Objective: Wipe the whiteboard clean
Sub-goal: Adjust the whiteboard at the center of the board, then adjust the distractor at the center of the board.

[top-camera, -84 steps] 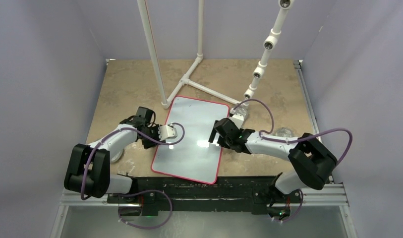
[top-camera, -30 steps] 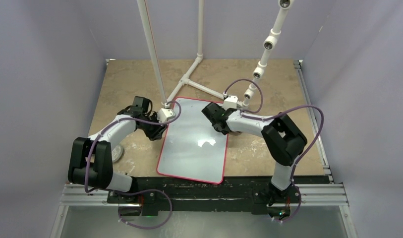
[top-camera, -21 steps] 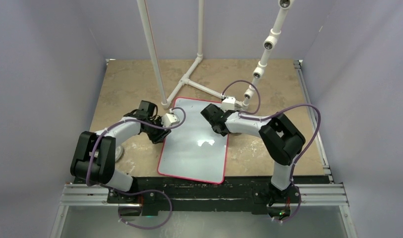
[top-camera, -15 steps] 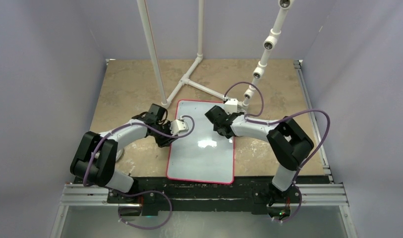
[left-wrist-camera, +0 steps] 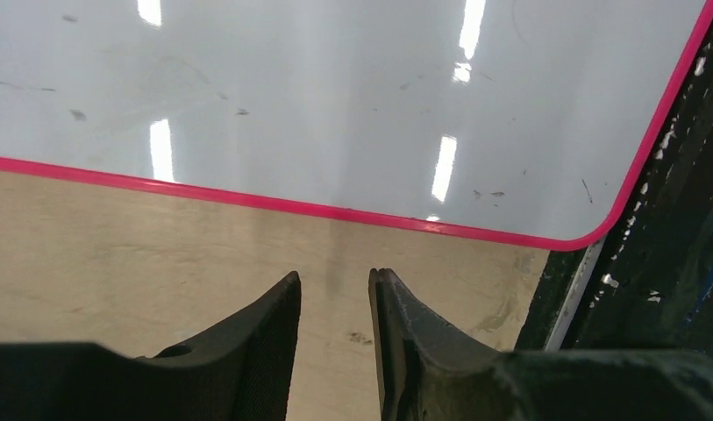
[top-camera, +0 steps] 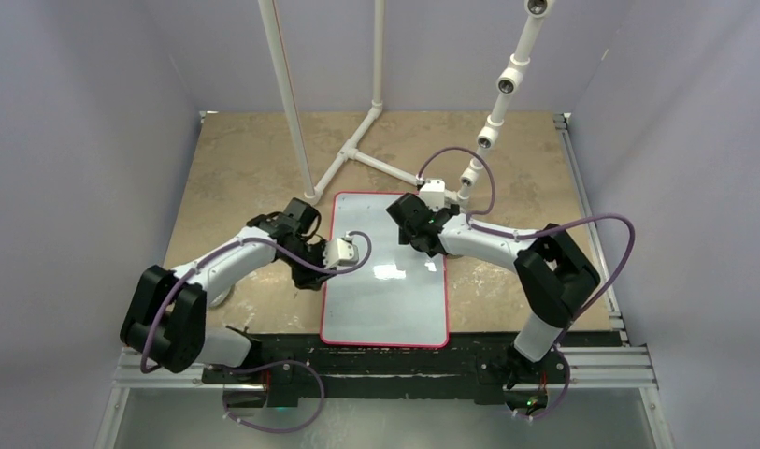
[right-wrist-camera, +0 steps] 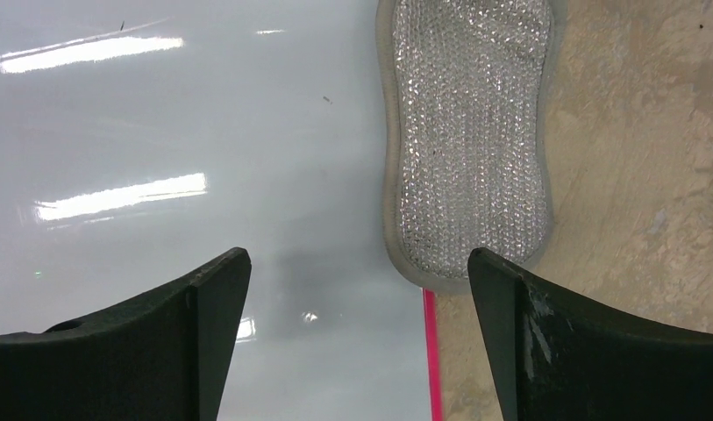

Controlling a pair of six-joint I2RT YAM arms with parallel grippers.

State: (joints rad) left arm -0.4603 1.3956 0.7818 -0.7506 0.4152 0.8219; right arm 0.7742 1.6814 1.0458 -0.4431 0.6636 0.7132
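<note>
Left claw (left-wrist-camera: 333,279) narrowly parted and empty, over bare worktop (left-wrist-camera: 116,228) just left of the whiteboard (top-camera: 385,290). The board lies flat at near-centre, its near end by the black rail (top-camera: 264,354). No handwriting shows, only faint specks and smudges, so erasing looks basically done. A silvery mesh pad (right-wrist-camera: 467,140) straddles the board's far right edge. Right claw (right-wrist-camera: 357,256) is wide open over it, gripping nothing. Maybe a final pass left.

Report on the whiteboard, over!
Left tool part open, empty. Right tool wide open over silver pad. Whiteboard blank, faint specks. Pad overlaps its edge.
</note>
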